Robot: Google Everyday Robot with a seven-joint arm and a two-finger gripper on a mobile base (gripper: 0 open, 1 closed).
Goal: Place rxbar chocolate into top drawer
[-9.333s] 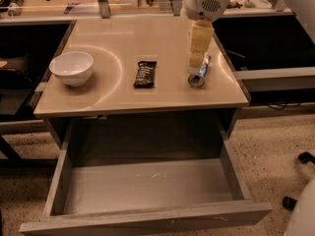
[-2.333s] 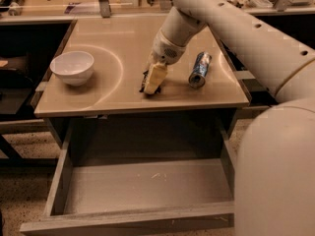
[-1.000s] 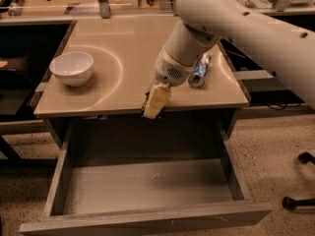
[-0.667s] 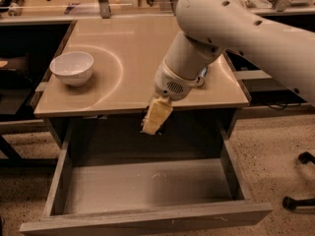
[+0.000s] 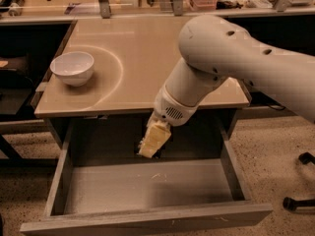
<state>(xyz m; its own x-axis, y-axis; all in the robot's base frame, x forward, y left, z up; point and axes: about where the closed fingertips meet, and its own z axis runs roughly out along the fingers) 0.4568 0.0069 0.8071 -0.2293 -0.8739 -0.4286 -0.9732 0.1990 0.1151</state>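
Note:
My gripper (image 5: 149,151) hangs below the table's front edge, over the back part of the open top drawer (image 5: 147,188). Its pale yellow fingers (image 5: 155,137) point down and left and are shut on the rxbar chocolate (image 5: 157,154). Only a dark edge of the bar shows beside the fingertips, against the dark space behind the drawer. The drawer is pulled far out, with a pale grey bottom and its flat front panel (image 5: 147,222) nearest to me. Nothing lies in it.
A white bowl (image 5: 73,68) stands on the beige table top (image 5: 133,48) at the left. My bulky white arm (image 5: 236,63) covers the table's right side. A shelf with clutter runs along the back. Chair wheels (image 5: 295,203) stand on the floor at the right.
The gripper closed on the bar on the table top, carried it off the front edge and has lowered it over the open drawer.

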